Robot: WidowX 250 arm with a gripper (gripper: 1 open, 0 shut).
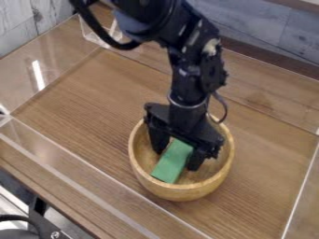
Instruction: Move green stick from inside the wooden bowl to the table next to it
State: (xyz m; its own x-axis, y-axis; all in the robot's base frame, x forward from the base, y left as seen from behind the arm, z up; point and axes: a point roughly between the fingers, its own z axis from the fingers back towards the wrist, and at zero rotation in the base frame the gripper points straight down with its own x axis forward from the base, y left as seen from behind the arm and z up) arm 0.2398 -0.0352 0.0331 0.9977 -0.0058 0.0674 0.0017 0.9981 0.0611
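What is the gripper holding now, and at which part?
Nothing is held yet. The gripper stands open inside the wooden bowl, its fingers on either side of the upper end of the green stick, not closed on it.

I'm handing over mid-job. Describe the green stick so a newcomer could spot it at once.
Find the brown wood-grain table with clear walls, then the round tan wooden bowl near its front edge. The green stick lies tilted inside it, its upper end between the open fingers of the black gripper. It is the only bright green thing there, flat and rectangular.
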